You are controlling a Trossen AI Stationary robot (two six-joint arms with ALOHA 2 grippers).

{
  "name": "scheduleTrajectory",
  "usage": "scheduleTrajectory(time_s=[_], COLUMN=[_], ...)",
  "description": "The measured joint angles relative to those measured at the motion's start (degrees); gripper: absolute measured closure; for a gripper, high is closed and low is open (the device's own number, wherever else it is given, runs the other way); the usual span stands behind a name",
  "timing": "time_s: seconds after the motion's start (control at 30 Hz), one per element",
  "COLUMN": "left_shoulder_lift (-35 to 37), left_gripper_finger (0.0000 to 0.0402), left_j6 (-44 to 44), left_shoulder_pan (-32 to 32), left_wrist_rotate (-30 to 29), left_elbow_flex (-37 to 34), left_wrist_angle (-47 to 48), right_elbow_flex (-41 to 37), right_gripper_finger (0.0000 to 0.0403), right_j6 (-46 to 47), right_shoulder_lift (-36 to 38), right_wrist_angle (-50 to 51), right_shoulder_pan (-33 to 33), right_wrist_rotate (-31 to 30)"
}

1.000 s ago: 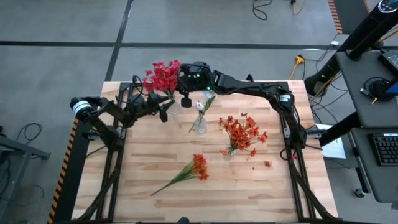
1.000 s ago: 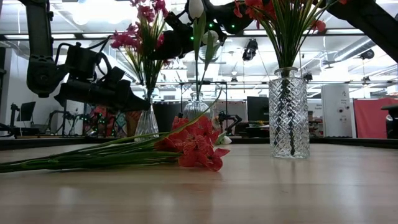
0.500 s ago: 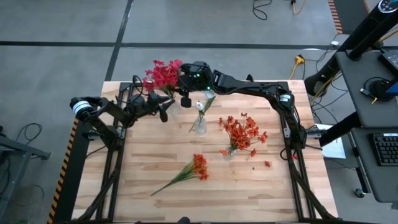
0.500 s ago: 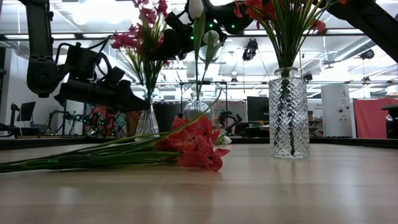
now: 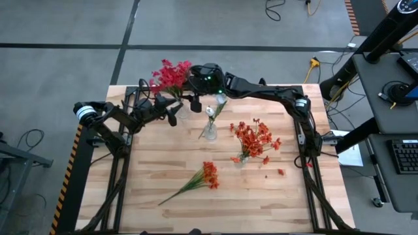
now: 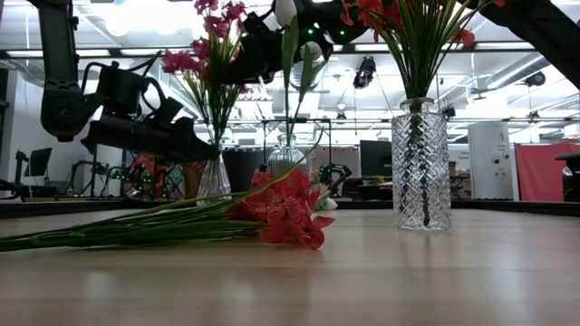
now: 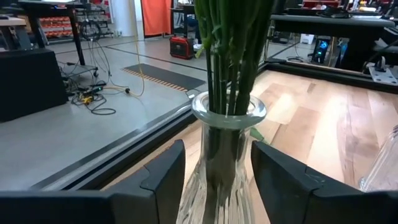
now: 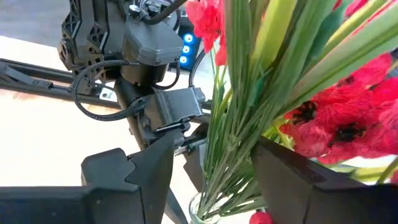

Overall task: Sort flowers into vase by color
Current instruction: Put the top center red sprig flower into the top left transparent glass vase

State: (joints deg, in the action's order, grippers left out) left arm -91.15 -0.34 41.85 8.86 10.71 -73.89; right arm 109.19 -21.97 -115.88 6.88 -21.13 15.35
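Observation:
Crimson-red flowers [image 5: 171, 74] stand with their green stalks [image 7: 233, 56] in a clear glass vase [image 7: 227, 162] at the table's far left. My left gripper [image 7: 217, 180] is open and level, one finger on each side of the vase's neck. My right gripper [image 8: 214, 180] is open higher up, its fingers on either side of the stalks [image 8: 239, 137] just below the red heads, with room on one side only. A loose orange-red bunch [image 5: 208, 175] lies flat on the table near the middle. My left gripper's fingers [image 7: 163, 180] stand close beside the neck of the vase [image 7: 211, 146], coming level from the table's left. I cannot tell whether they touch the glass. The vase stands upright on the table.
A small vase with white buds [image 5: 210, 132] stands mid-table. To its right a cut-glass vase [image 6: 420, 163] holds orange-red flowers [image 5: 255, 138]. A loose petal [image 5: 281, 172] lies near the right rail. There is bare wood along the near edge [image 5: 248, 209].
The crimson-red heads have swung a little toward the table's far edge, and the stalks stand straighter in the vase. Both arms have stayed where they were.

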Motion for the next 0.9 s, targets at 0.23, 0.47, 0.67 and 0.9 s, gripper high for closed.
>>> scheduleTrajectory(time_s=[0.23, 0.47, 0.67, 0.9], left_shoulder_lift=[0.0, 0.0, 0.0, 0.0], left_gripper_finger=[0.0228, 0.0228, 0.0228, 0.0228], left_j6=[0.0, 0.6, 0.8, 0.9], left_shoulder_pan=[0.0, 0.0, 0.0, 0.0], left_wrist_rotate=[0.0, 0.0, 0.0, 0.0], left_elbow_flex=[0.6, 0.9, 0.9, 0.9], left_wrist_angle=[1.6, 2.4, 2.4, 2.4], right_elbow_flex=[0.6, 2.1, 2.1, 2.1], right_gripper_finger=[0.0195, 0.0195, 0.02, 0.0213], right_j6=[0.3, 1.4, 2.6, 3.2], right_shoulder_lift=[0.4, 0.4, 0.2, -0.6], right_wrist_angle=[0.3, 0.1, -1.5, -2.9], right_shoulder_pan=[0.1, 0.2, 0.7, 0.8], right_wrist_rotate=[-4.8, -4.9, -4.9, -5.0])
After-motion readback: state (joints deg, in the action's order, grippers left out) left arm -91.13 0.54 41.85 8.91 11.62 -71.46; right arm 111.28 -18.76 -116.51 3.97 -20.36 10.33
